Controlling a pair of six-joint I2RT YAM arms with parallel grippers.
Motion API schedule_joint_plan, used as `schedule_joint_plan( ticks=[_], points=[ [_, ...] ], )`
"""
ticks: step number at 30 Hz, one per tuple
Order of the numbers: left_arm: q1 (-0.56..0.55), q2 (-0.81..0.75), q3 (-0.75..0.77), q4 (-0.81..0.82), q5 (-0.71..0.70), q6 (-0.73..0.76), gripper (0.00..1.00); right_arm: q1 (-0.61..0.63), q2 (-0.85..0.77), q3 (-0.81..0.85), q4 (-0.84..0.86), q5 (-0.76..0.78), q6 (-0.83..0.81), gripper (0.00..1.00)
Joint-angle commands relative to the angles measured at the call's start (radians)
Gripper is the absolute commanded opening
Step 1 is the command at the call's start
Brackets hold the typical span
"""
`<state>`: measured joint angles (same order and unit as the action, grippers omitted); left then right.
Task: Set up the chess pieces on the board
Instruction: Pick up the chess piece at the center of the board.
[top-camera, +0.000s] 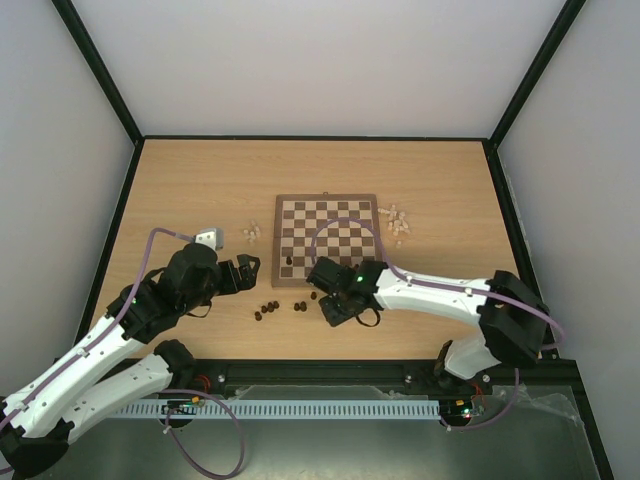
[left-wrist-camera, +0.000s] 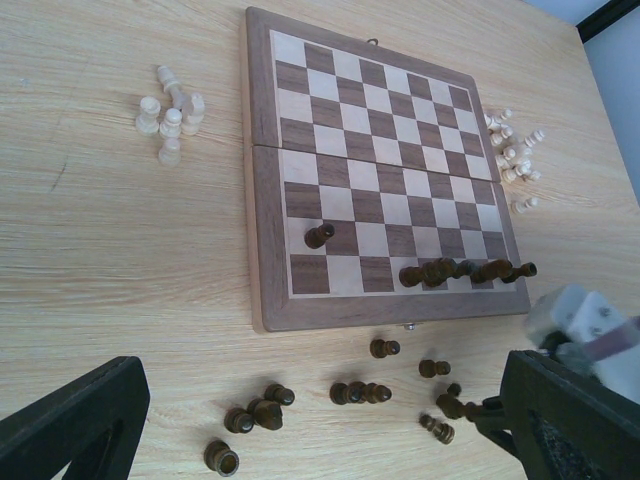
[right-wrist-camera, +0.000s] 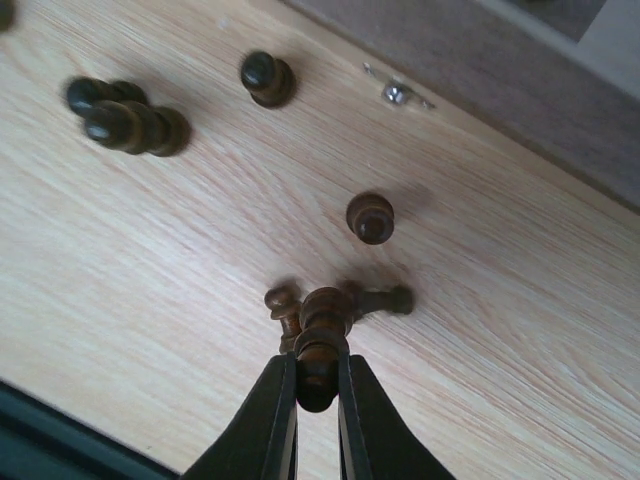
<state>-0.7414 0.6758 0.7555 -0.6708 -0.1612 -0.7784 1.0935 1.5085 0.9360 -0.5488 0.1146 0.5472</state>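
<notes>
The left gripper (top-camera: 243, 270), jaws wide apart and empty, hangs over the light, wood-grained desk (top-camera: 190, 190). Beyond it stand a few pale turned pieces (top-camera: 252, 233). Nearer, dark brown pieces (top-camera: 268, 309) lie scattered off the board. The checkered board (top-camera: 330, 222), brown-framed, sits mid-desk with several dark pieces (top-camera: 289, 262) on it. Only the left wrist view shows a row of dark pieces (left-wrist-camera: 465, 270) along its near edge. The right gripper (right-wrist-camera: 318, 378) is closed on a dark piece (right-wrist-camera: 318, 330) over the desk just off that edge. More pale pieces (top-camera: 398, 224) lie right of the board.
</notes>
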Motion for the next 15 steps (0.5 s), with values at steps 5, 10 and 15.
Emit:
schedule_joint_plan(
  ticks=[5,10,15],
  points=[
    [-0.003,0.002,-0.013,0.023,0.019,0.004,0.99,0.006,-0.145,0.090,-0.111,0.004,-0.016,0.02],
    [-0.003,0.002,-0.016,0.028,0.027,0.004,0.99,0.006,-0.159,0.109,-0.143,0.027,-0.017,0.02],
    [-0.003,-0.001,-0.030,0.058,0.075,0.012,1.00,0.006,-0.185,0.128,-0.145,0.024,-0.021,0.02]
  ],
)
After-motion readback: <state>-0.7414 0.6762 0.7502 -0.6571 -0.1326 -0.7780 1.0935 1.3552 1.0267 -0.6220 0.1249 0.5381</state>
